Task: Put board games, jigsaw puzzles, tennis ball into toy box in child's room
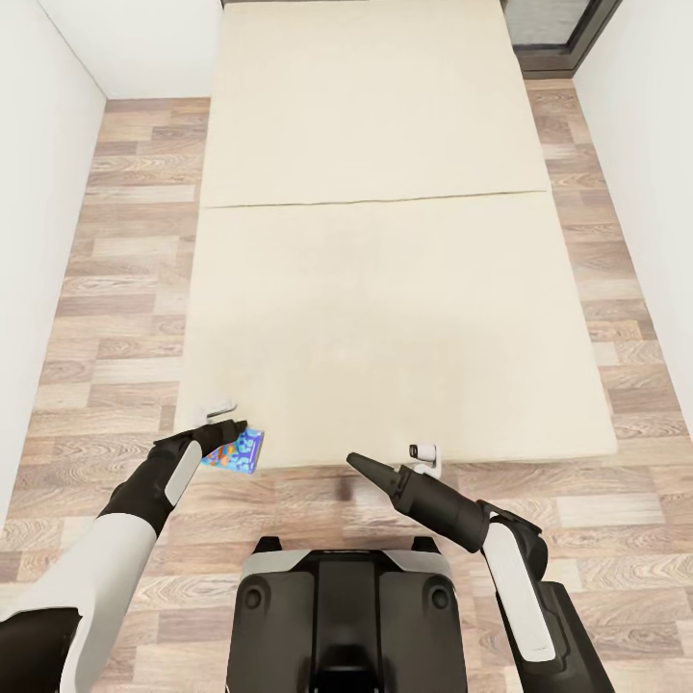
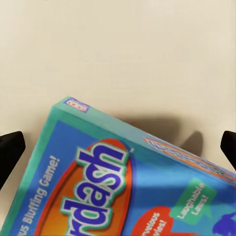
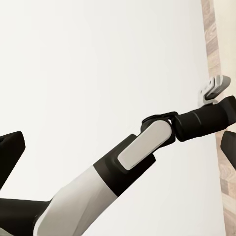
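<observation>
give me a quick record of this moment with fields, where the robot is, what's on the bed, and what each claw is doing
location: at the foot of the bed, on the wood-plank floor
on bed: blue-teal board game at the near left corner
left claw: over the board game, fingers spread either side of it, open, not gripping
right claw: at the bed's near edge, holding nothing; open or shut unclear
board game text: "Bluffing Game" readable in the left wrist view
</observation>
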### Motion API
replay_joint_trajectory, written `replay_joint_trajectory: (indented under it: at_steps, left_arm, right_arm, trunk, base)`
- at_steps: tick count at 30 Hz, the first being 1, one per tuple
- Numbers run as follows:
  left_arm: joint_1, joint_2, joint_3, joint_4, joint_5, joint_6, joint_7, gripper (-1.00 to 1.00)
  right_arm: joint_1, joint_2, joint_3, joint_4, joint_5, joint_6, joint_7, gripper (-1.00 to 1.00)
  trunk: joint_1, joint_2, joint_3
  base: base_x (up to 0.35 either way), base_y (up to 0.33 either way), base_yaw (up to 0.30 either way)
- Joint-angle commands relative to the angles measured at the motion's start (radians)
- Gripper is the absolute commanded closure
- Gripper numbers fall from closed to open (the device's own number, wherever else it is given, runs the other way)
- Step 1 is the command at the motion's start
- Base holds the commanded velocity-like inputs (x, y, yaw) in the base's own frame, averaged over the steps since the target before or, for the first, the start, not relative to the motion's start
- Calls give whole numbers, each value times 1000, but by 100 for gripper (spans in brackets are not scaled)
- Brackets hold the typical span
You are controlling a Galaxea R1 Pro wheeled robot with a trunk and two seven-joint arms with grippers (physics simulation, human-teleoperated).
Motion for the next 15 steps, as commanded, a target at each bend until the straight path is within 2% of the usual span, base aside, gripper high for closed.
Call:
replay_joint_trajectory:
  at_steps: [1, 10, 15]
  left_arm:
    - [0, 0, 1, -2, 10, 6, 3, -100]
    - [0, 1, 1, -2, 10, 6, 3, -100]
    - [0, 0, 1, -1, 10, 6, 3, -100]
  right_arm:
    - [0, 0, -1, 0, -3, 5, 0, -100]
    - [0, 1, -1, 0, -2, 5, 0, -100]
    - [0, 2, 0, 0, -2, 5, 0, -100]
  trunk:
    - [1, -1, -1]
    - [1, -1, -1]
    - [1, -1, -1]
  base:
    - [-1, 0, 0]
    - [-4, 0, 0]
    - [-108, 0, 0]
